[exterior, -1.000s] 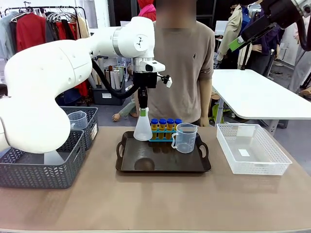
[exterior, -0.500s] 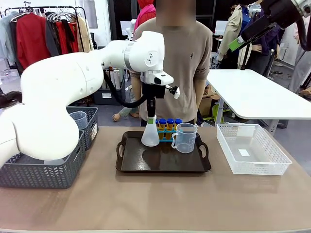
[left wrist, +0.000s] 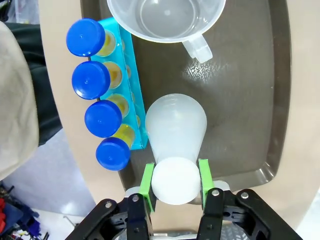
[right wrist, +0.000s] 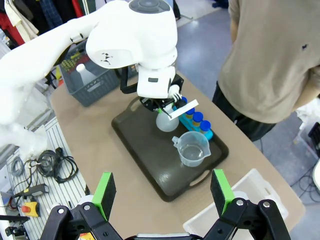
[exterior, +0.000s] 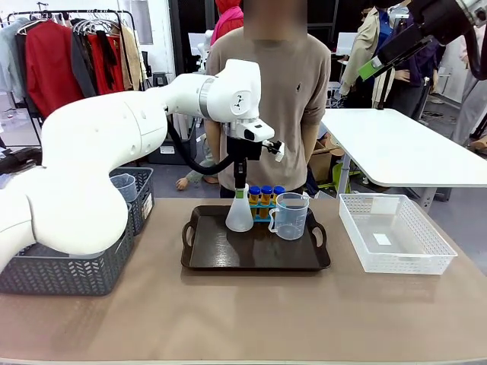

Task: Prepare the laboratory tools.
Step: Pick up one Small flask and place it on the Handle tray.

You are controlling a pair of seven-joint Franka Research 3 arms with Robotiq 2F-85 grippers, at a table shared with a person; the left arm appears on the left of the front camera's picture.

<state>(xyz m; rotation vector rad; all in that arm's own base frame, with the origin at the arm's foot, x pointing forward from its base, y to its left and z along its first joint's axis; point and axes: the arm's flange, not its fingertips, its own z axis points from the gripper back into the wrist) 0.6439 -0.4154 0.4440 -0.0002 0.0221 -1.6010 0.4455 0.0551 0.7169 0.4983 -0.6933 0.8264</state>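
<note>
Standing in the tray (exterior: 199,255): rack (left wrist: 134,90) with capped tubes (left wrist: 102,117), empty beaker (exterior: 291,215); left gripper (left wrist: 175,181) clamps the flask (exterior: 238,213) neck; right gripper (right wrist: 163,193) fingers wide.

Blue-capped yellow-orange tubes (left wrist: 95,90), a white translucent flask (left wrist: 175,127), a dark brown tray (exterior: 255,255).

On the dark brown tray (exterior: 255,258) stand four blue-capped tubes (left wrist: 103,118) in one blue rack (left wrist: 131,75), one clear measuring beaker (exterior: 290,215) and one white conical flask (exterior: 238,215). To the tray's left sit two grey baskets (exterior: 68,266), the farther one holding one more clear beaker (exterior: 122,187). To the tray's right sits one white basket (exterior: 393,232). One person (exterior: 278,99) stands behind the tray.
</note>
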